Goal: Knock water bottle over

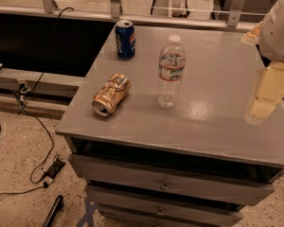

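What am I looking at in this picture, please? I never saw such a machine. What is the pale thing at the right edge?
One camera looks down on a grey cabinet with drawers. The pale thing is a robot's white arm ending in its cream gripper, which hangs over the cabinet's right side, apart from everything; nothing seems held. On top stand a clear ribbed plastic water bottle with a white cap and, further back left, a blue Pepsi can. A crushed gold can lies on its side left of the bottle.
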You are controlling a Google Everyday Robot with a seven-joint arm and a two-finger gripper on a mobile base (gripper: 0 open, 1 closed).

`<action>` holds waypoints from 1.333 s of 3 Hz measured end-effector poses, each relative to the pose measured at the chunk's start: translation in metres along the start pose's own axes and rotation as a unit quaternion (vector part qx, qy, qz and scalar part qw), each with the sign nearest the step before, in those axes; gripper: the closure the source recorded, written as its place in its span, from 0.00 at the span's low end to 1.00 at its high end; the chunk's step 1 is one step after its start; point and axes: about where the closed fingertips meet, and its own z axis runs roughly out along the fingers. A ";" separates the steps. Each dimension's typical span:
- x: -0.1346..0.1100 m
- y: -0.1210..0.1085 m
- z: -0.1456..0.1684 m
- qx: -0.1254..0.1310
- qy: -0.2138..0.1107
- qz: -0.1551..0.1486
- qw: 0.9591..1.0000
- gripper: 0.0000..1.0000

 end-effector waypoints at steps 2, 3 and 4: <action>-0.024 -0.076 0.031 0.064 -0.113 0.012 0.991 0.00; -0.037 -0.107 0.042 0.087 -0.220 0.050 0.970 0.00; -0.042 -0.122 0.044 0.090 -0.298 0.078 0.947 0.00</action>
